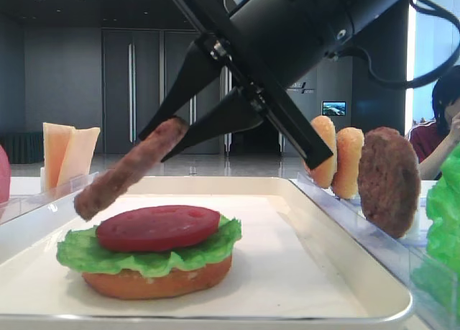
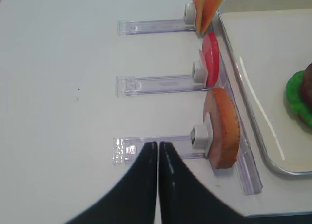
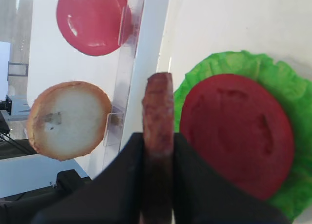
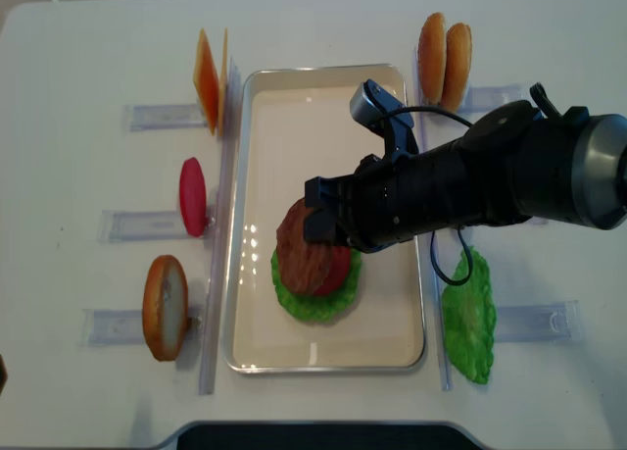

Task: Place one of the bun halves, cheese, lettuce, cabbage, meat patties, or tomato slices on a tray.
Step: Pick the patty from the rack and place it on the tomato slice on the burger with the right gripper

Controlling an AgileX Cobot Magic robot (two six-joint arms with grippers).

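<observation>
Pinching a meat patty by its edge, the right gripper is seen above the tray, the patty tilted over the stack without touching it. On the tray a tomato slice is laid on lettuce over a bun half. A second patty is stood in a clear holder beside two bun halves. The left gripper is held pressed together over the table, with nothing between its fingers, near another bun half
</observation>
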